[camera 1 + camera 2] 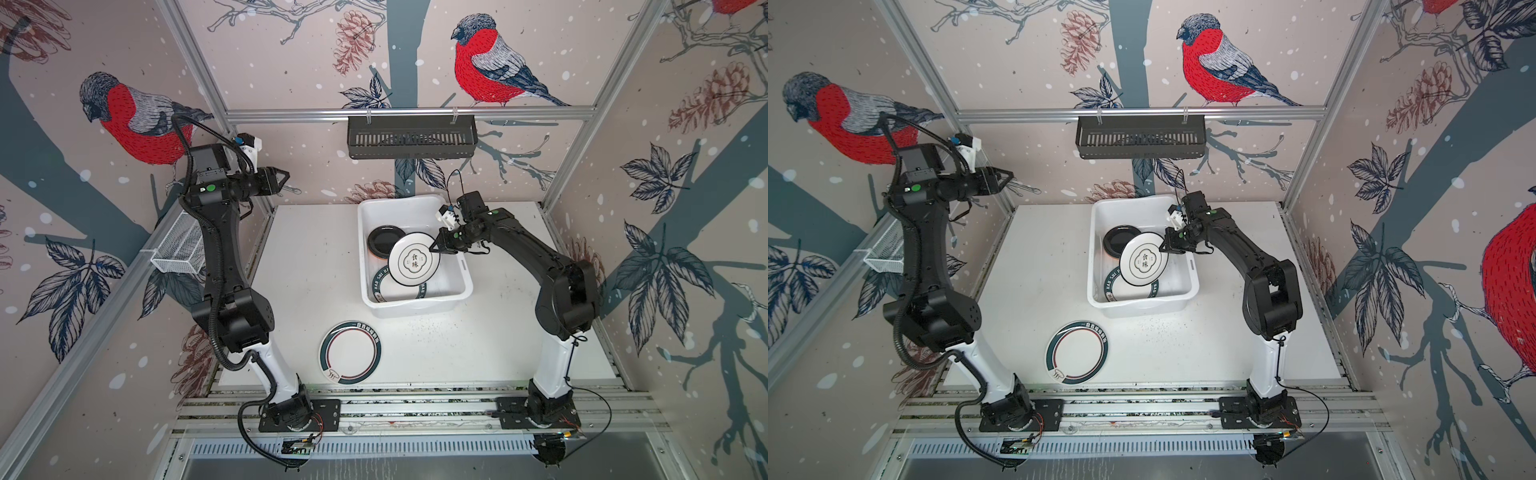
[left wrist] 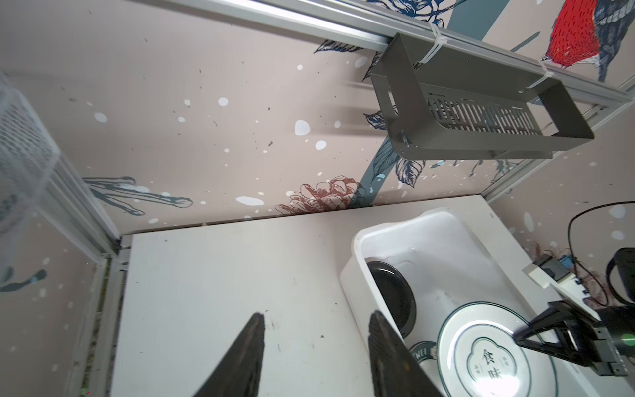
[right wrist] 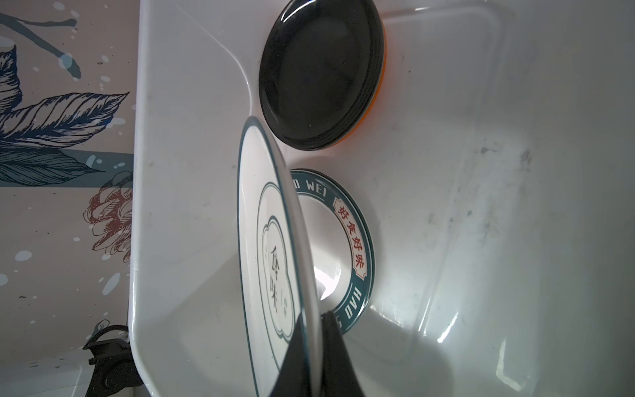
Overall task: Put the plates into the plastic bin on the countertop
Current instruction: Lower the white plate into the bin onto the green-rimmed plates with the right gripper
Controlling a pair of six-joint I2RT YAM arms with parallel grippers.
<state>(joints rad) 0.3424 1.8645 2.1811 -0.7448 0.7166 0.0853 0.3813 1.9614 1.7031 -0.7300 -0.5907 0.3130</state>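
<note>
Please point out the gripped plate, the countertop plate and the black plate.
gripped plate (image 1: 414, 261): in a top view, centre emblem.
countertop plate (image 1: 350, 352): in a top view, white middle.
black plate (image 3: 321, 74): right wrist view, middle.

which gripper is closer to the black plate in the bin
Right. The right gripper holds a white plate over the bin, just beside the black plate; the left gripper hangs raised, far left of it.

Both top views look steeply down from the front over my whole desk (image 1: 316, 257). My left wrist camera faces the bin (image 2: 352, 275) from afar; the right hangs close over it. All share the lettered plate (image 3: 261, 240).
</note>
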